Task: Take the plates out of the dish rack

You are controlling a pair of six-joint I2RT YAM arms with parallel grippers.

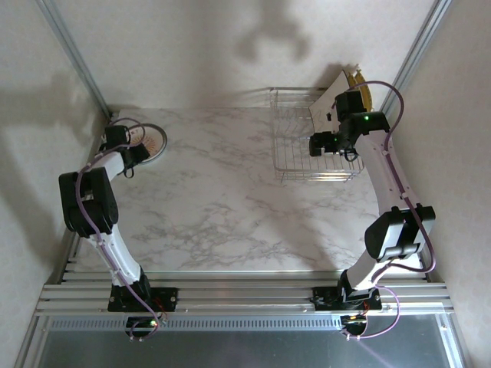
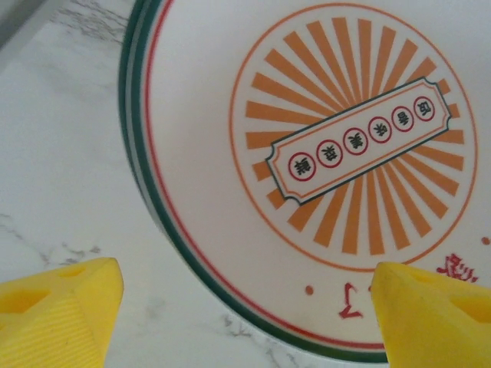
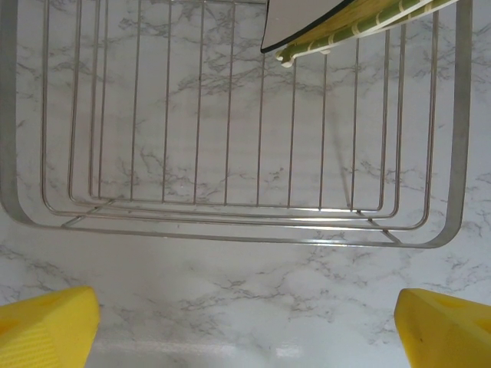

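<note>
**Round plate [image 1: 149, 142] flat on the desk [image 1: 222, 192], square plates in the dish rack [image 1: 314, 149]**

Top view: the round plate lies at the desk's 10 o'clock corner, with the left pincer [image 1: 136, 152] at its 8 o'clock edge. The dish rack stands at 2 o'clock. A whitish square plate [image 1: 331, 101] leans tilted in the rack's far right corner, with a striped yellow plate [image 1: 360, 90] just behind it. The right pincer [image 1: 318, 146] hangs over the rack's right half.

Left wrist view: the round plate [image 2: 322, 153] has an orange sunburst centre, a thin red ring and a dark green rim. It rests on the marbled desk [image 2: 61, 192]. The left pincer [image 2: 245, 322] is spread wide and pinches nothing. One yellow fingertip [image 2: 57, 314] sits at 7 o'clock over bare desk, the other at 5 o'clock over the plate.

Right wrist view: the right pincer [image 3: 245, 330] is also spread and empty, with a yellow fingertip [image 3: 46, 326] low in each corner. The rack's near wire wall [image 3: 230, 230] lies past them. The whitish square plate [image 3: 299, 23] and the striped plate [image 3: 360, 27] show at 1 o'clock, well apart from the fingertips
</note>
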